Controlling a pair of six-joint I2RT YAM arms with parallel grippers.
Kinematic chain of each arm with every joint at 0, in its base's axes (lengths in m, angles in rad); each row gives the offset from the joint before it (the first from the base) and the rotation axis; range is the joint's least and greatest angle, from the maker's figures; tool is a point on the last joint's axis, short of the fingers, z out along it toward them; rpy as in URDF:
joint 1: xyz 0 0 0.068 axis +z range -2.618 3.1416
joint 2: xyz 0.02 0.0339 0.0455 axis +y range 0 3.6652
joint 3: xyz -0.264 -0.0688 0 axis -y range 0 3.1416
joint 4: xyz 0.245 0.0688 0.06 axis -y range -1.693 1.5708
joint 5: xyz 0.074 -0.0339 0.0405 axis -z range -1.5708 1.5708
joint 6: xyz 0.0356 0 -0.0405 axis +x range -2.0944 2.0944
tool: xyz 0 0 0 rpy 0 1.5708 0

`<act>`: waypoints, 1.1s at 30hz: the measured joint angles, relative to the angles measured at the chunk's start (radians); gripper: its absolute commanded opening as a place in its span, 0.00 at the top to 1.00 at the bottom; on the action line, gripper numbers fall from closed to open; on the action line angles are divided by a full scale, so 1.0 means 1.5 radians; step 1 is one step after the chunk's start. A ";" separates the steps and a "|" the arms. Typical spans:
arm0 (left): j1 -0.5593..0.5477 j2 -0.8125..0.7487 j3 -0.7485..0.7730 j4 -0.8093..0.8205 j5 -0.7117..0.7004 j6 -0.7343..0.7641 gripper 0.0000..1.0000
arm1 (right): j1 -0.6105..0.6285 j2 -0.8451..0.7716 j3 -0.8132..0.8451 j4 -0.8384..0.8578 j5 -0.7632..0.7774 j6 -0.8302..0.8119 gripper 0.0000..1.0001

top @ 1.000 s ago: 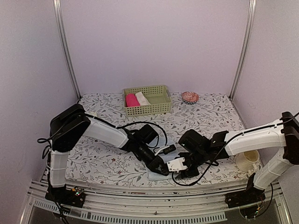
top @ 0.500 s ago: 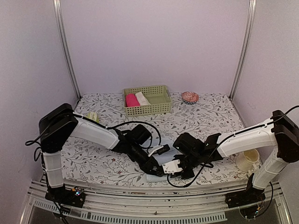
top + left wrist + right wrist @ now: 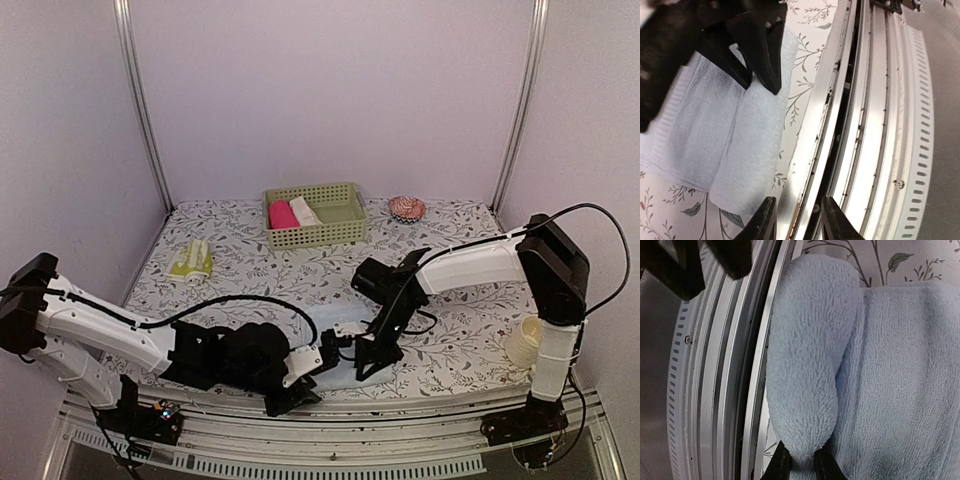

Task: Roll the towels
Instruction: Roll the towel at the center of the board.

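See the blue towel (image 3: pixel 900 370) lying flat on the table (image 3: pixel 450 240) just beside the rail (image 3: pixel 725 365), with its rail-side edge turned up into a fat first fold. Note the right gripper (image 3: pixel 800 466) nearly closed, pinching that fold at one end. Find the left gripper (image 3: pixel 797 222) part open and gripping nothing, hanging over the rail's inner lip by the towel's corner. Leave the green towel (image 3: pixel 190 260) aside: far from the rail, well back on the table, possibly rolled already, though too small from above to say. Watch first for drift. Avoid pulling the fold any nearer to the rail, for fear of tipping it off the table edge and into the rail's channels, given so little margin. Expect a lopsided roll too, with only one end held, twisting the fleecy cloth into a cone rather than a cylinder. Beware of closing the left gripper where now placed: likely to nip metal or snag on the rail's lip instead of taking towel. Mind the crowding as well, with both grippers close together beside the rail and easily knocked against each other. Roll away from the rail, not toward it, and bring the left gripper onto the free end of the fold before turning. Keep the pinch firm throughout, to stop the springy fold flopping open toward the rail.
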 measured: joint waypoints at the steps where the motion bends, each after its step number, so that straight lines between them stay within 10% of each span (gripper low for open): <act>1: -0.019 0.001 -0.003 0.000 -0.028 0.001 0.68 | -0.011 0.020 0.020 -0.019 -0.016 -0.003 0.91; 18: -0.147 0.188 0.117 -0.002 -0.363 0.175 0.52 | -0.075 0.208 0.189 -0.235 -0.173 -0.059 0.89; 33: -0.090 0.237 0.155 0.016 -0.324 0.293 0.63 | -0.075 0.209 0.190 -0.237 -0.175 -0.052 0.87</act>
